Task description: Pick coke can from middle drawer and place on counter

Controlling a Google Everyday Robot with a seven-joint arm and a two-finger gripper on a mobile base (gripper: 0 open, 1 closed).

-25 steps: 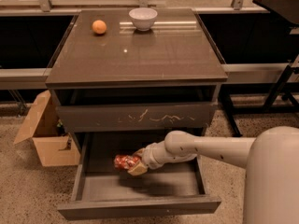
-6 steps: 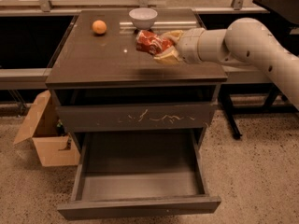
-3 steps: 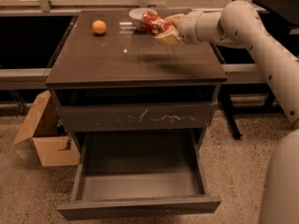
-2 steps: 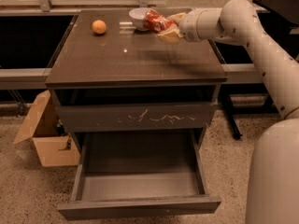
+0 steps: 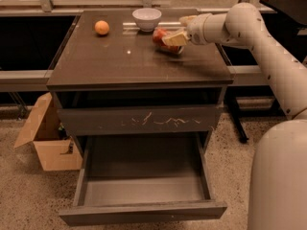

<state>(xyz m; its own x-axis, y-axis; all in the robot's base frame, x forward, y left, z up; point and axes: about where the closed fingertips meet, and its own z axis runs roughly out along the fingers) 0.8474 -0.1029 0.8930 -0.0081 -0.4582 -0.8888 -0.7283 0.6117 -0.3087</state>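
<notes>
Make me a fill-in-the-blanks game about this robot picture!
The gripper is at the coke can, above the ____.
Between the orange and the coke can stands a white ____.
The open middle drawer has ____ inside.
Missing words: counter; bowl; nothing.

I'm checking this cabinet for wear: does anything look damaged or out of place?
Yes. The drawer front above the open middle drawer has white scratch marks across it. The middle drawer hangs pulled out, nothing in it. On the counter, the coke can sits tilted at the gripper, beside the bowl.
</notes>
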